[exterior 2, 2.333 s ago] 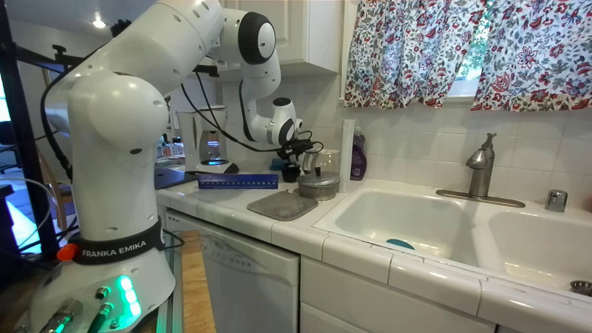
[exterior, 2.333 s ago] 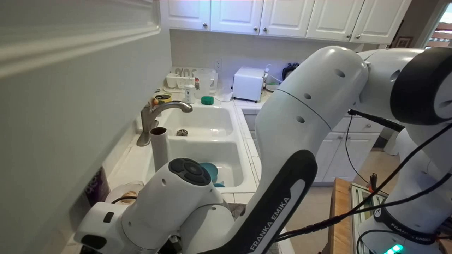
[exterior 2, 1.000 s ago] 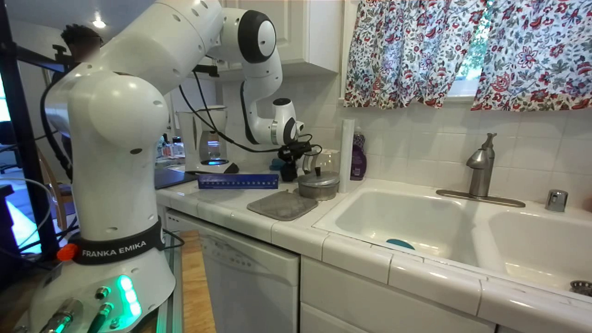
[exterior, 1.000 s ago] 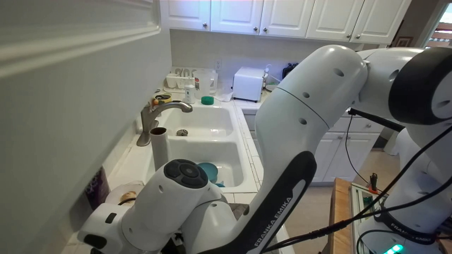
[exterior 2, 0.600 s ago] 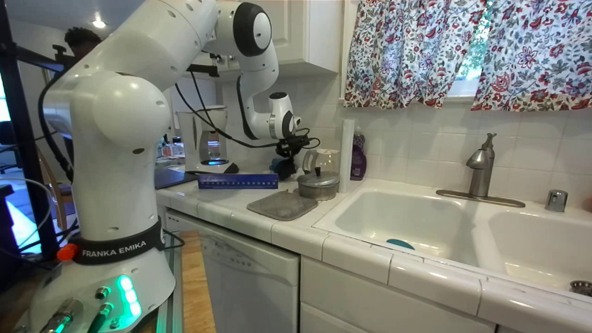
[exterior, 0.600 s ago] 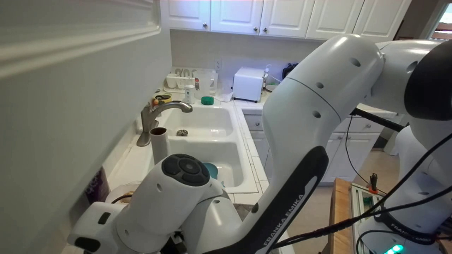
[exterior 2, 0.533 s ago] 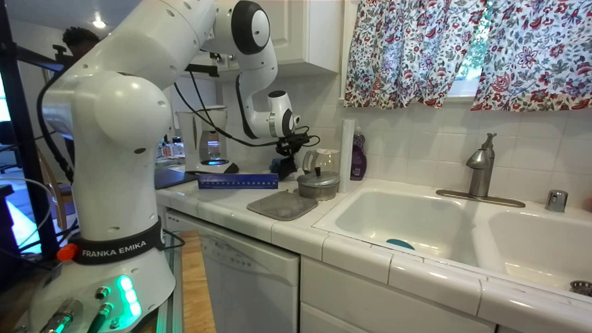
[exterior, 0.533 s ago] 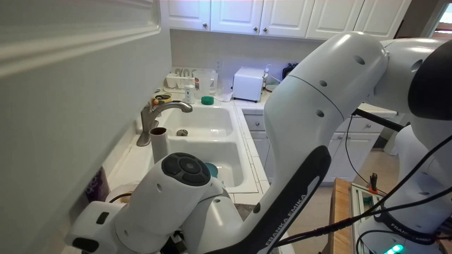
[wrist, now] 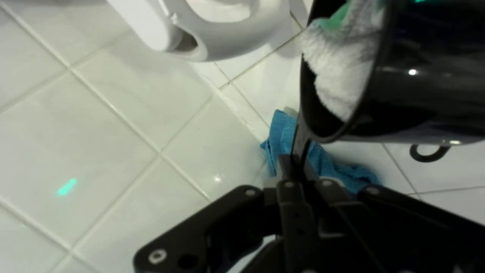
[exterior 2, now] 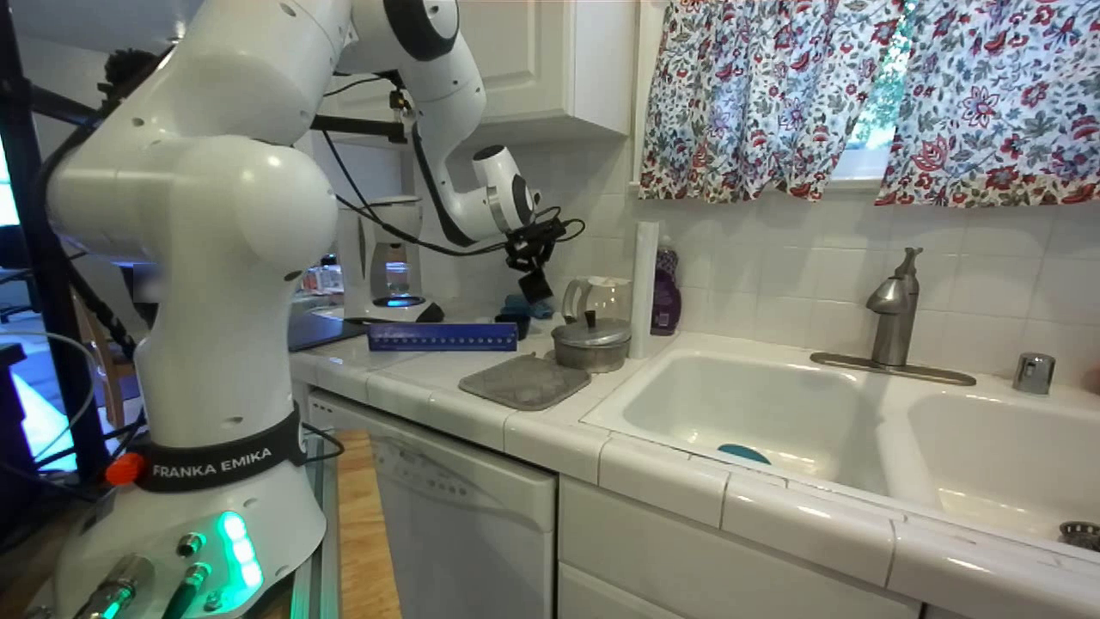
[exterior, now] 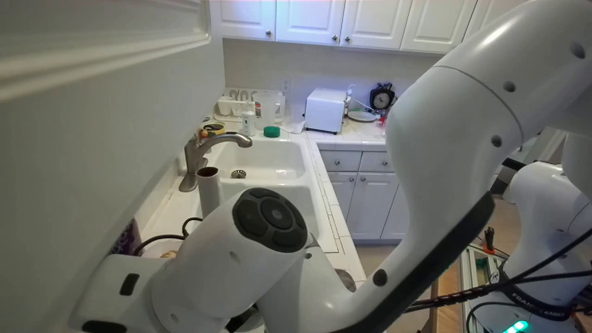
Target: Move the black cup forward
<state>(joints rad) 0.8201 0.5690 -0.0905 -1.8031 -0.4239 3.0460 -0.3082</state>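
The gripper (wrist: pixel 298 168), nearly closed, pinches a thin edge of the black cup (wrist: pixel 428 87), which hangs tilted above the counter (wrist: pixel 113 159). The carry seems in hand — next, bring it forward, level it and set it down.

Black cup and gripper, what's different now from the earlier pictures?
The gripper has risen, lifting the black cup off the counter; the cup looked upright at first and now hangs tilted, pinched near its rim. Exactly when it was taken hold of, I can't tell. The lidded pot, grey mat and long blue box stayed put.
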